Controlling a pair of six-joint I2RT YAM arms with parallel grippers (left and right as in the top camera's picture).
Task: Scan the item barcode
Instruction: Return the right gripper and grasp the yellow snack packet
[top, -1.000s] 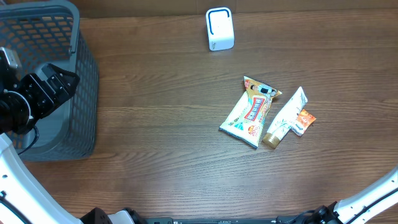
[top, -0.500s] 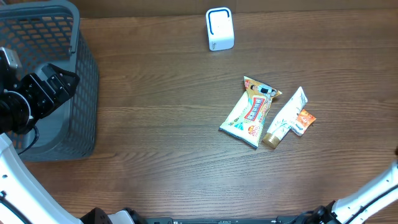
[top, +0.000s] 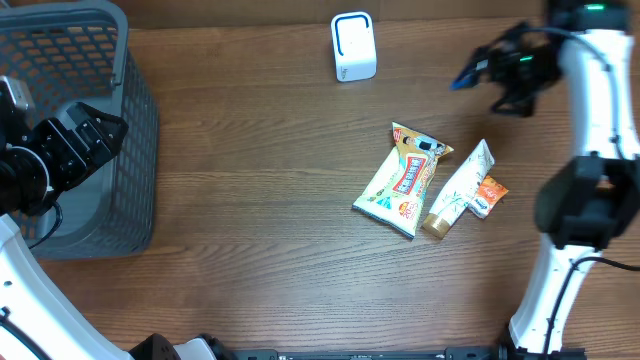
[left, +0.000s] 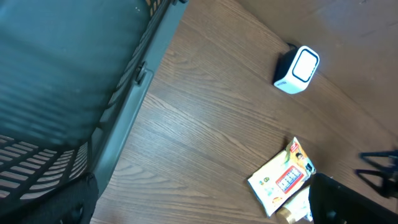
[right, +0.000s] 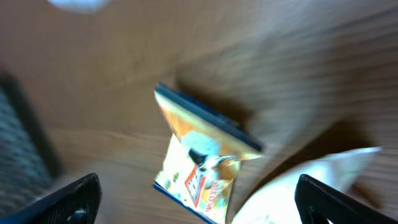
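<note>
Right pincer (top: 475, 85) arrived; yellow packet (top: 400, 180) flat.

A grey mesh basket (left: 134, 99) fills the left of the view, its rim running diagonally across the wooden bench (left: 205, 130). Well apart from it, toward the upper right, a small white scanner (left: 297, 70) (blue-rimmed face) stands on the bench. At lower right a snack packet (left: 283, 182) lies flat. Just beside its lower corner a pale thing (left: 303, 210), possibly a tube, is half hidden by a dark shape (left: 351, 199).
</note>
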